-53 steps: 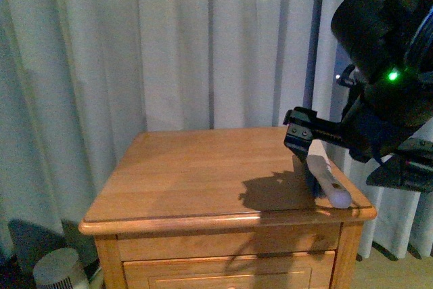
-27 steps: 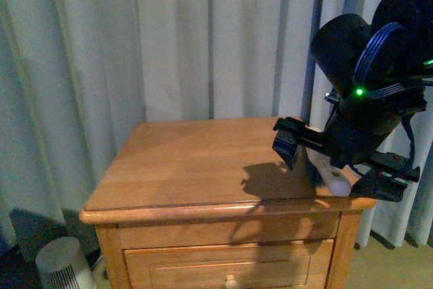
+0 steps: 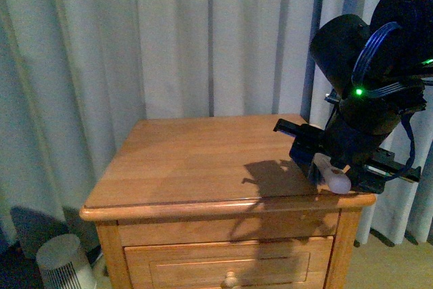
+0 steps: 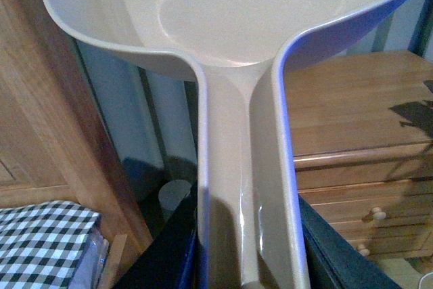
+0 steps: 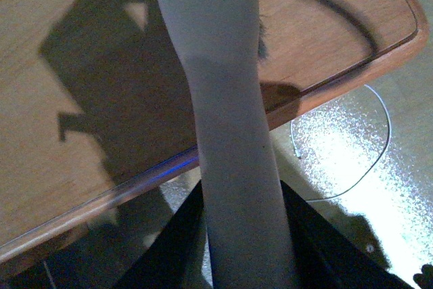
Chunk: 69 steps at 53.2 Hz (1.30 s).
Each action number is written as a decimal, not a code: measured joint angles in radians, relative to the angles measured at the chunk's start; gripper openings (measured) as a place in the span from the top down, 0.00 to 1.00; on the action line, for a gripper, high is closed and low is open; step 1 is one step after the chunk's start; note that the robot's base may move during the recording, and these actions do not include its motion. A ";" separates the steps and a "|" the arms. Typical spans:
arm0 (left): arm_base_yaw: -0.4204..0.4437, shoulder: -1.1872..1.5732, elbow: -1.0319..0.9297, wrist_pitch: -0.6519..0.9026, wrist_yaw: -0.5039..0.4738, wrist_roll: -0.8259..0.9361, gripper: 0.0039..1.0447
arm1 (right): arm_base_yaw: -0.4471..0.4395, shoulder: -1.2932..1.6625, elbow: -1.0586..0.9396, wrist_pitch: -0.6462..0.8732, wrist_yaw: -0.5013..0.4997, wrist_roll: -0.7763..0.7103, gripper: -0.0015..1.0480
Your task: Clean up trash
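Note:
My right gripper (image 3: 323, 162) is shut on the brush (image 3: 331, 175), whose white handle points toward the front right corner of the wooden nightstand (image 3: 196, 167). In the right wrist view the handle (image 5: 230, 133) runs out between the jaws of the gripper (image 5: 243, 235) over the table edge, with dark bristles (image 5: 262, 38) touching the top. My left gripper (image 4: 247, 255) is shut on the handle of the cream dustpan (image 4: 250, 11), held in the air away from the nightstand (image 4: 352, 106). The left arm is out of the front view. No trash shows on the top.
Curtains hang behind the nightstand. A white ribbed cylinder (image 3: 64, 262) stands on the floor at its left. A cable (image 5: 358, 160) lies on the floor by the right corner. The left wrist view shows wooden furniture (image 4: 40, 120) and a checked cloth (image 4: 40, 235).
My right arm has come lower and further in over the nightstand's right edge. The brush is still near the front right corner.

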State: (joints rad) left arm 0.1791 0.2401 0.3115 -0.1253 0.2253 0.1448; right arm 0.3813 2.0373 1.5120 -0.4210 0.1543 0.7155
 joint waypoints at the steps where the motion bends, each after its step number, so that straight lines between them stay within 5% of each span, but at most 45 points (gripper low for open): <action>1: 0.000 0.000 0.000 0.000 0.000 0.000 0.74 | -0.002 0.000 -0.001 0.000 0.001 -0.003 0.73; 4: 0.000 0.000 0.000 0.000 0.000 0.000 0.74 | -0.005 -0.002 -0.004 0.002 0.005 -0.005 0.79; 23: 0.000 0.000 0.000 0.000 0.000 0.000 0.74 | 0.003 -0.153 -0.117 0.143 0.102 -0.138 0.80; 32: 0.000 0.000 0.000 0.000 0.000 0.000 0.74 | 0.033 -0.408 -0.340 0.383 0.237 -0.351 0.80; 46: 0.000 0.000 0.000 0.000 0.000 0.000 0.74 | 0.082 -0.807 -0.727 0.614 0.286 -0.597 0.80; 61: 0.000 0.000 0.000 0.000 0.000 0.000 0.74 | 0.100 -1.319 -1.014 0.511 0.179 -0.658 0.80; 69: 0.000 0.000 0.000 0.000 0.000 0.000 0.74 | 0.131 -1.561 -1.113 0.401 0.235 -0.644 0.80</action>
State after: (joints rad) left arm 0.1791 0.2401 0.3115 -0.1253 0.2249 0.1448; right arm 0.5125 0.4767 0.3988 -0.0200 0.3897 0.0719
